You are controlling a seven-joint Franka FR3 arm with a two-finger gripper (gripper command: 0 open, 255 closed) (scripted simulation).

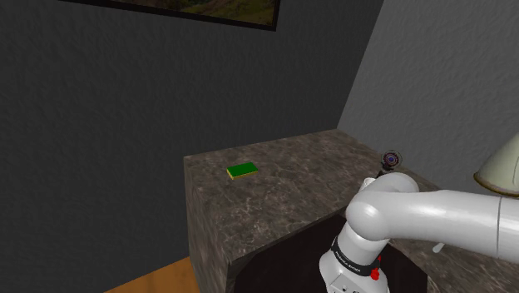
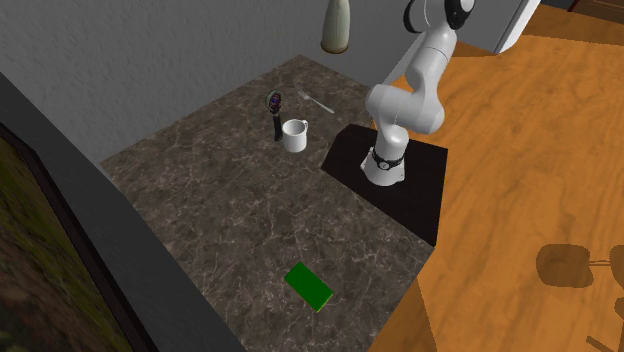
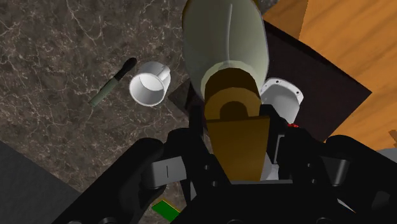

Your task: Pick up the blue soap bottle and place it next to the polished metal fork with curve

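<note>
You see the soap bottle (image 2: 275, 113) in the air above the dark stone counter (image 2: 200, 220), and it is drawn pale grey-green with a brown part, not clearly blue. A slim dark object stands just beside a white mug (image 2: 294, 134), with a small gap between them in the wrist view, where the bottle (image 3: 112, 83) appears large and close between the fingers. The fork (image 2: 320, 102) lies flat on the counter a little beyond the mug, and it is apart from the bottle. The jaws stand apart, one on each side of the bottle's brown part: in the wrist view the bottle (image 3: 222, 38) is very close in front of the camera and its brown lower part overlaps the black shapes at the bottom edge. You cannot see whether they touch the bottle, which is off the counter. The white arm (image 2: 420, 70) rises from the black stand (image 2: 425, 200) toward the second exterior view's top. In the shoulder view the bottle (image 1: 389, 159) shows at the right edge. A green sponge (image 2: 309, 287) lies well apart from the bottle, near the counter's other end.
</note>
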